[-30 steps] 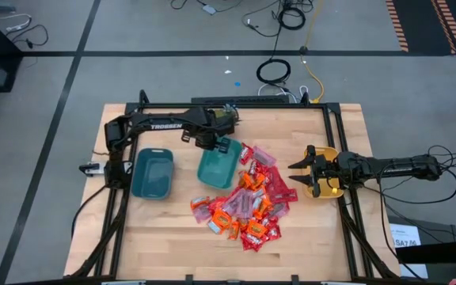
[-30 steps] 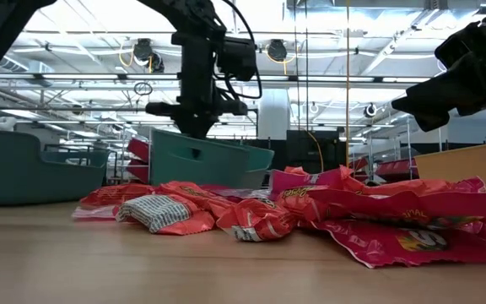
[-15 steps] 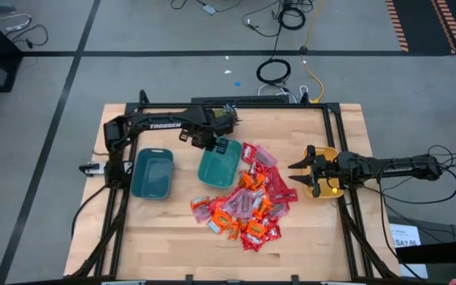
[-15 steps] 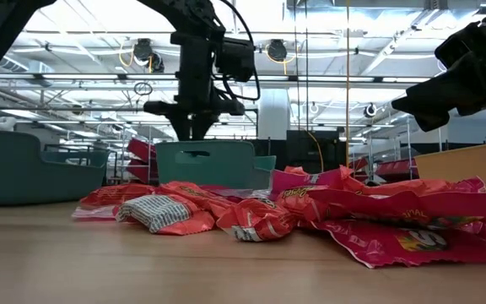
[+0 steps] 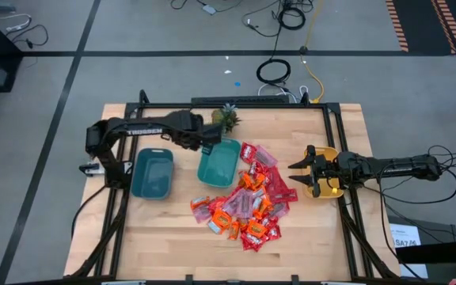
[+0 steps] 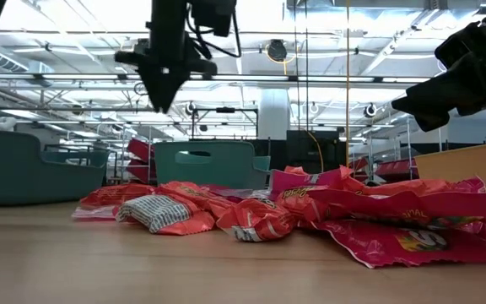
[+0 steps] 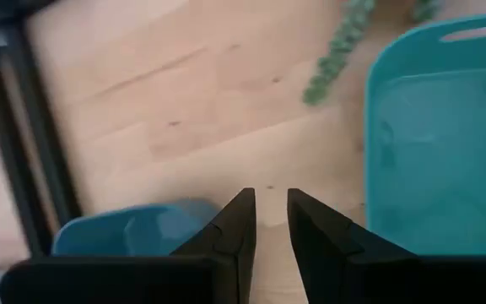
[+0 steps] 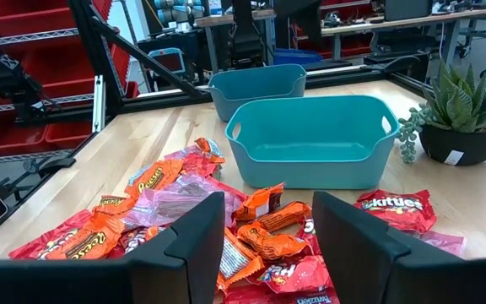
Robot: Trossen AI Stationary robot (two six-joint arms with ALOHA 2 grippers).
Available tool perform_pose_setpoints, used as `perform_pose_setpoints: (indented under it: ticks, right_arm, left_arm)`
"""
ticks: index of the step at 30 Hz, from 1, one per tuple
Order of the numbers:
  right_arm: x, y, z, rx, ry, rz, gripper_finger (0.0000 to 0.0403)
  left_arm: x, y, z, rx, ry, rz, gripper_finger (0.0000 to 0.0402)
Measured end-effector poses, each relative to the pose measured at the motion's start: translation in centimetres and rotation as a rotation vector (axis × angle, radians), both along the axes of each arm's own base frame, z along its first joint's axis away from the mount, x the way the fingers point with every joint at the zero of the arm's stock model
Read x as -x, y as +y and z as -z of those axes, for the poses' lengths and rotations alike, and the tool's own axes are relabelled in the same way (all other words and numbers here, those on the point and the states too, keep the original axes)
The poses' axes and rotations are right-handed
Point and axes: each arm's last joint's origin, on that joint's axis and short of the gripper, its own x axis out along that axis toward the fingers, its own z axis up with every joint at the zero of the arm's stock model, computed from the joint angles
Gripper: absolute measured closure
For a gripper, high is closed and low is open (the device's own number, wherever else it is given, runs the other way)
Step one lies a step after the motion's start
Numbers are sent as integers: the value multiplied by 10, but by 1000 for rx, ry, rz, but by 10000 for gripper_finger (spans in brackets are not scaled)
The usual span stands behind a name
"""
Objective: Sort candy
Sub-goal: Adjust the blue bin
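Observation:
The candy (image 5: 248,202) lies in a loose heap of red, orange and pink wrappers on the wood, also seen in the low view (image 6: 310,211) and the right wrist view (image 8: 184,219). Left of it stand two teal bins, one beside the heap (image 5: 218,165) (image 8: 310,139) and one farther left (image 5: 152,172) (image 7: 133,232). My left gripper (image 5: 210,145) (image 6: 160,105) (image 7: 272,203) hangs high, pointing down over the strip of table between the bins, slightly open and holding nothing. My right gripper (image 5: 295,169) (image 8: 268,203) waits open at the table's right, level, facing the heap.
A small green potted plant (image 5: 226,117) (image 8: 462,110) stands at the far edge behind the nearer bin. A yellow bowl (image 5: 328,186) (image 6: 471,165) sits under the right arm. Black frame rails (image 5: 117,214) run along the table's sides. Bare wood lies along the near edge.
My left gripper has let go of the far rim of the bin beside the heap. The bin, tilted a second ago, has dropped flat onto the table. The gripper has then risen well above it and drawn back toward the table's left edge, uncovering the plant.

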Motion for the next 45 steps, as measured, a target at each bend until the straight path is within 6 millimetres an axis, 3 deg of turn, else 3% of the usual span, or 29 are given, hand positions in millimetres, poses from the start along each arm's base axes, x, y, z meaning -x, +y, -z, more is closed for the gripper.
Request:
perform_pose_setpoints:
  ticks: [7,15,19,25,45]
  right_arm:
    - [0,0,0,0,0,0,231]
    - [0,0,0,0,0,-1,231]
    - [0,0,0,0,0,0,231]
    - [0,0,0,0,0,0,231]
    - [0,0,0,0,0,0,231]
  left_arm:
    - [9,-27,21,-32,107,-30,319]
    - [28,-44,58,-4,239,-62,319]
    - [43,-53,68,25,203,-74,319]
    - [53,-64,66,26,89,-127,319]
    - [48,-65,65,35,43,-89,319]
